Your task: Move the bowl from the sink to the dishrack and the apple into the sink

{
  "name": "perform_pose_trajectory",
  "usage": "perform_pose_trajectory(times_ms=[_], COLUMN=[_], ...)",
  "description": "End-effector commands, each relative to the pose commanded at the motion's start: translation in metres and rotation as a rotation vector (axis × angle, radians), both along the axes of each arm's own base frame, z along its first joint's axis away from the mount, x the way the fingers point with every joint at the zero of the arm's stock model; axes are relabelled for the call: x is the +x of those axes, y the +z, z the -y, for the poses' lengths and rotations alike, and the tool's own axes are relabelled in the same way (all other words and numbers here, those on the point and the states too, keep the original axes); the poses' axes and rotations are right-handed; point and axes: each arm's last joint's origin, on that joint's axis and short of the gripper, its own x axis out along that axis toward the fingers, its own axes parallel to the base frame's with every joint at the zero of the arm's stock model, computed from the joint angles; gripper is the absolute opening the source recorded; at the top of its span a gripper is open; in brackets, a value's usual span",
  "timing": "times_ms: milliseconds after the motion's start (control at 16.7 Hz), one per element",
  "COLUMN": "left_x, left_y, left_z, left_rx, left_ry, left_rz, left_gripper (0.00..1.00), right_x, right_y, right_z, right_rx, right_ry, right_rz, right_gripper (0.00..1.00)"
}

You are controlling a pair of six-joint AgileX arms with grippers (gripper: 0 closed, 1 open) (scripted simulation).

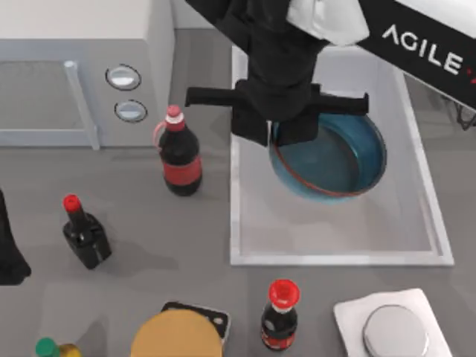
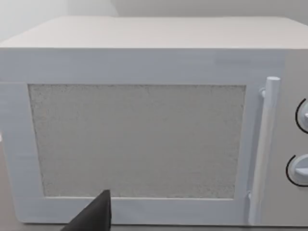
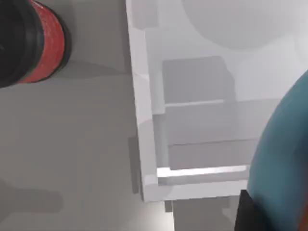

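A white microwave [image 2: 144,120] stands straight ahead of the left gripper [image 2: 94,216], of which one dark finger [image 2: 98,211] juts up at the near edge. Its speckled grey door window [image 2: 139,139] lies beyond and above that finger. Off to one side of the finger an upright white handle [image 2: 263,149] runs down the door, with two round knobs [image 2: 301,168] just past it.
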Motion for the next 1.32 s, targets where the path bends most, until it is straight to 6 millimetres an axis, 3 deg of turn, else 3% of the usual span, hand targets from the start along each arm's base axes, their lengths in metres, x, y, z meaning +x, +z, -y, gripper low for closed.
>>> perform_pose_trajectory(times_ms=[240, 360, 480, 960, 1140, 1320], left_x=[0.0, 0.0, 0.0, 0.0, 0.0, 0.0], left_y=[0.0, 0.0, 0.0, 0.0, 0.0, 0.0], left_z=[0.0, 0.0, 0.0, 0.0, 0.0, 0.0], left_rx=[0.0, 0.0, 0.0, 0.0, 0.0, 0.0], left_ry=[0.0, 0.0, 0.0, 0.0, 0.0, 0.0], left_rz=[0.0, 0.0, 0.0, 0.0, 0.0, 0.0], left_gripper=[1.0, 1.0, 1.0, 1.0, 1.0, 1.0], right_x=[-0.089, -0.118, -0.134, -0.129, -0.106, -0.068], right_y=[0.053, 0.067, 0.074, 0.078, 0.084, 0.093], right_z=[0.011, 0.022, 0.029, 0.037, 0.06, 0.102], right_rx=[0.001, -0.002, -0.008, 0.03, 0.154, 0.315], right_ry=[0.048, 0.064, 0.073, 0.07, 0.061, 0.043], right_rz=[-0.015, -0.024, -0.032, -0.023, 0.023, 0.149], right_gripper=[0.0, 0.0, 0.0, 0.0, 0.0, 0.0])
